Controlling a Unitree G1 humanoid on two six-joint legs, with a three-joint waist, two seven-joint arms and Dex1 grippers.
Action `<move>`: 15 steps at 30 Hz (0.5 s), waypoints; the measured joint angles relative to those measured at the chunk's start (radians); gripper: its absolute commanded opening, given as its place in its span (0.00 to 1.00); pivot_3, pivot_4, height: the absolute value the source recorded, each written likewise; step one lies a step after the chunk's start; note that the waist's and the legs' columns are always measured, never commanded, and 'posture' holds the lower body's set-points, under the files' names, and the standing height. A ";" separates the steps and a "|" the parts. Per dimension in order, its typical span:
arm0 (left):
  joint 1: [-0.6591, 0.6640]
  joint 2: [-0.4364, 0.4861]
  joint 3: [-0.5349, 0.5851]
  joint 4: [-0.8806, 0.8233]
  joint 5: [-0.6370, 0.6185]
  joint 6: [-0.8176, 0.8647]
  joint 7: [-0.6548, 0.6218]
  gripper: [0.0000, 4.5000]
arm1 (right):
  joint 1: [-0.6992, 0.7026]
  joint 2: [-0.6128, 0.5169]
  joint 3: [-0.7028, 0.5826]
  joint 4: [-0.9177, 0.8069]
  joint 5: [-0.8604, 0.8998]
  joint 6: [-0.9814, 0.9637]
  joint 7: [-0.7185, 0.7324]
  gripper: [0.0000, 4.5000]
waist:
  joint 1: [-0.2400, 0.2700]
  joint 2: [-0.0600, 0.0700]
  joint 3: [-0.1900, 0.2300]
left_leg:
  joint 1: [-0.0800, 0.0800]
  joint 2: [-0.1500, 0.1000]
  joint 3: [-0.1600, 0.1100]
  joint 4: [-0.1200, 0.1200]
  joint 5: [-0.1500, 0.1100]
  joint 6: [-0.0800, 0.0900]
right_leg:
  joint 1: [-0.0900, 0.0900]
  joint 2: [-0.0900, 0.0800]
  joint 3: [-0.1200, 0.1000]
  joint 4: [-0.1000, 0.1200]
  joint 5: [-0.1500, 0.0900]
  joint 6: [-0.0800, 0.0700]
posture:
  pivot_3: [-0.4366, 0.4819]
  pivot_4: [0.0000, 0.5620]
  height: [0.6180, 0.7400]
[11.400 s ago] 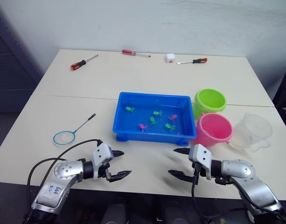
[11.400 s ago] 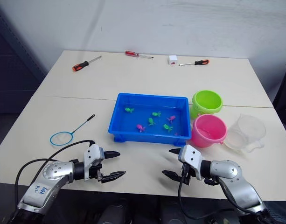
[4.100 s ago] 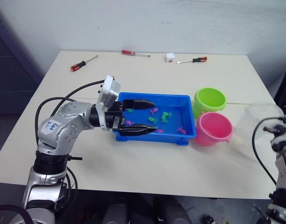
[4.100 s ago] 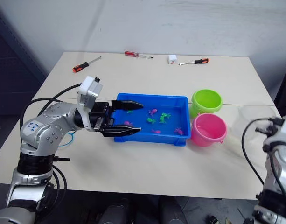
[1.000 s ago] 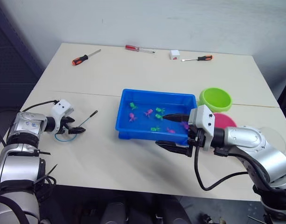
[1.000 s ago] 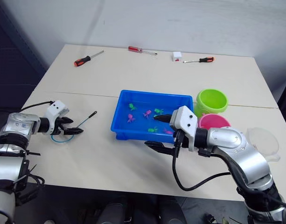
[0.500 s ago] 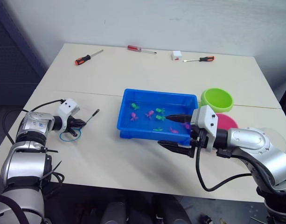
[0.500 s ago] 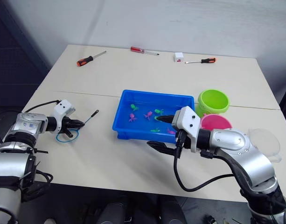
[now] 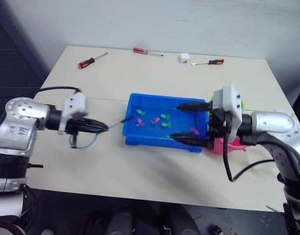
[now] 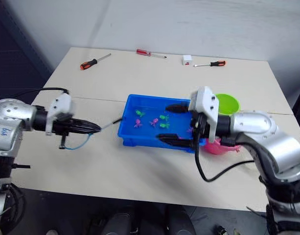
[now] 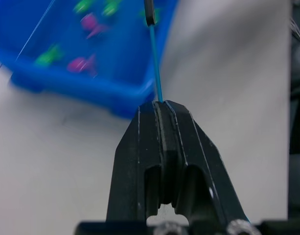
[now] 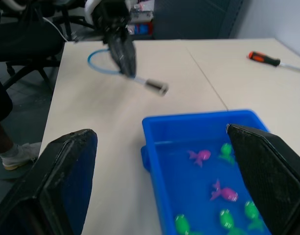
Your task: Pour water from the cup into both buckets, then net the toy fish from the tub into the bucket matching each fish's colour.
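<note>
Your left gripper (image 9: 103, 128) clamped the light-blue-hooped scoop net (image 9: 83, 141) by its handle; your right gripper (image 9: 185, 123) gaped over the bright blue plastic tub (image 9: 154, 138).

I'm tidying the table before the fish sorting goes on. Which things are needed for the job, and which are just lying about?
Needed:
- net, held in the left claw
- blue tub
- toy fish
- green bucket
- pink bucket

Lying about:
- three screwdrivers
- small white block
</note>
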 measured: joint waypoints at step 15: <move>-0.144 -0.160 -0.208 -0.065 0.063 -0.044 0.108 0.00 | -0.147 0.007 0.228 0.105 -0.133 0.010 0.113 0.51 | -0.004 0.001 0.000 | 0.000 0.000 0.001 0.001 0.000 0.001 | 0.000 0.001 0.001 0.004 0.000 0.000 | 0.48 0.27 1.00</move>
